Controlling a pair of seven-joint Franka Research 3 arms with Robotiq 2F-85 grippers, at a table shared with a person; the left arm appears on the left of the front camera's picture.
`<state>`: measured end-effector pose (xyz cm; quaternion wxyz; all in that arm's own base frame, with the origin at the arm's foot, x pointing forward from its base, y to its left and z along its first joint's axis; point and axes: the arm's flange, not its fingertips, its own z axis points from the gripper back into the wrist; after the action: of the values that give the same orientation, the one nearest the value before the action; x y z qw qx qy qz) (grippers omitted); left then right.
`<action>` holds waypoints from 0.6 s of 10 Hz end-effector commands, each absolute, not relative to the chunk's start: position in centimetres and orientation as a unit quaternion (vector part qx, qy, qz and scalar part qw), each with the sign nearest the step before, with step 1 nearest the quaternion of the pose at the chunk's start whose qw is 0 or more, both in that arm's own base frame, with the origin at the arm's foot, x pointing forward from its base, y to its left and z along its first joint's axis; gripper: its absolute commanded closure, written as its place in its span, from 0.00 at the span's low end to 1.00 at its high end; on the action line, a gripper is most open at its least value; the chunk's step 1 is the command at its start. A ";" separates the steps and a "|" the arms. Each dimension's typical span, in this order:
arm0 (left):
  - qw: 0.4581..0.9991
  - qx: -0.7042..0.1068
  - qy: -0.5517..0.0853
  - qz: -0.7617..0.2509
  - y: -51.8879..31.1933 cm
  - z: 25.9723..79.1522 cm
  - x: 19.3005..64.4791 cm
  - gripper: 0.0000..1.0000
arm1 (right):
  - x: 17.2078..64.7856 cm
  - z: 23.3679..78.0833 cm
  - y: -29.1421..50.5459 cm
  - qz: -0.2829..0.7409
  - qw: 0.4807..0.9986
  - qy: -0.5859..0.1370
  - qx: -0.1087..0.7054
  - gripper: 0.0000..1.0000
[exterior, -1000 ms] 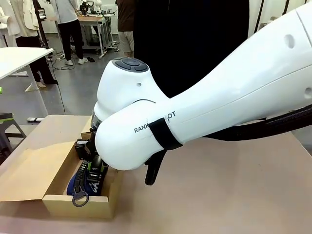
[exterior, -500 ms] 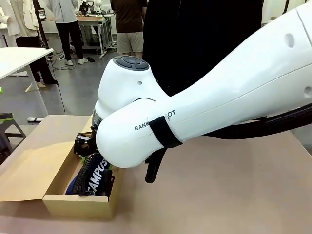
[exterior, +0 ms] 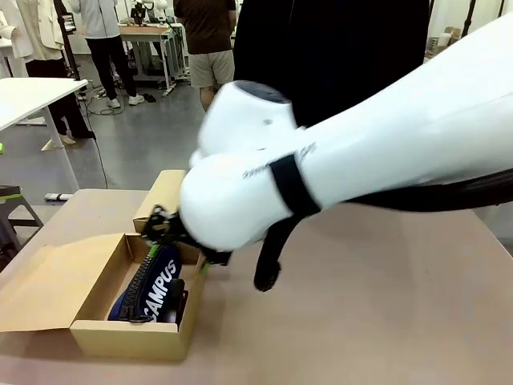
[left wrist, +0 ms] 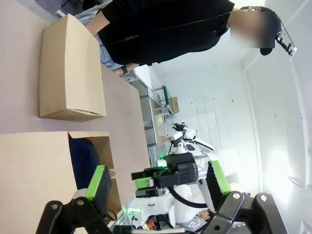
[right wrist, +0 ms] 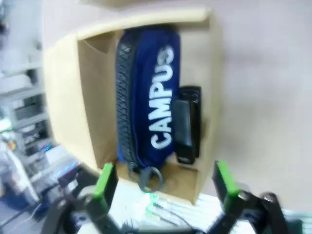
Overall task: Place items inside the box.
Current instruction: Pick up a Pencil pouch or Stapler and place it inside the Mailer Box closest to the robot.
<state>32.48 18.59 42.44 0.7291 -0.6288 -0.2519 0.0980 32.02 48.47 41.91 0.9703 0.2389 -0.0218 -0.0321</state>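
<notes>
Your right arm (exterior: pixel 385 136) sweeps across most of the front view and reaches left over the surface (exterior: pixel 361 321). I judge this to be the end of a placing step, with nothing in hand and the load lying in the box. The next move calls for a clean lift clear of the box walls and the open flap. After that comes a retreat with the hand empty, though I can't tell from here whether any items remain to be placed, or where they would lie.

The box (exterior: pixel 128 338) sits at the near left of the surface, its flap lid (exterior: pixel 48 289) folded out to the left. A smaller closed box (exterior: pixel 164 192) stands just behind it.

The navy pouch (exterior: pixel 156 285) lies flat inside the box, "CAMPUS" facing up. The black stapler (right wrist: pixel 187 122) lies alongside it, against the box wall.

Your right end effector (exterior: pixel 172 228) hangs over the far end of the box. The right wrist view is blurred, but its green pads (right wrist: pixel 105 183) are spread wide and hold nothing. The pouch lies below them, seemingly apart, and its zip ring is the part nearest the pads.

Your left end effector (left wrist: pixel 158 180) is off to the side, also wide open and empty.
</notes>
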 end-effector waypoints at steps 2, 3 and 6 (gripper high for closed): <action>0.726 -0.631 -0.259 0.088 18.6 42.4 32.3 0.00 | 32.2 45.1 30.9 -0.045 0.934 0.063 0.349 0.00; 0.726 -0.631 -0.259 0.088 18.6 42.4 32.3 0.00 | 32.3 44.8 26.9 -0.073 0.918 0.087 0.380 0.00; 0.726 -0.631 -0.259 0.088 18.6 42.4 32.3 0.00 | 31.2 42.9 17.1 -0.068 0.847 0.090 0.519 0.00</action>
<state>32.45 18.60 42.46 0.7290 -0.6287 -0.2523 0.0980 31.55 20.05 44.98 0.8559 0.5054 0.0869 -0.0663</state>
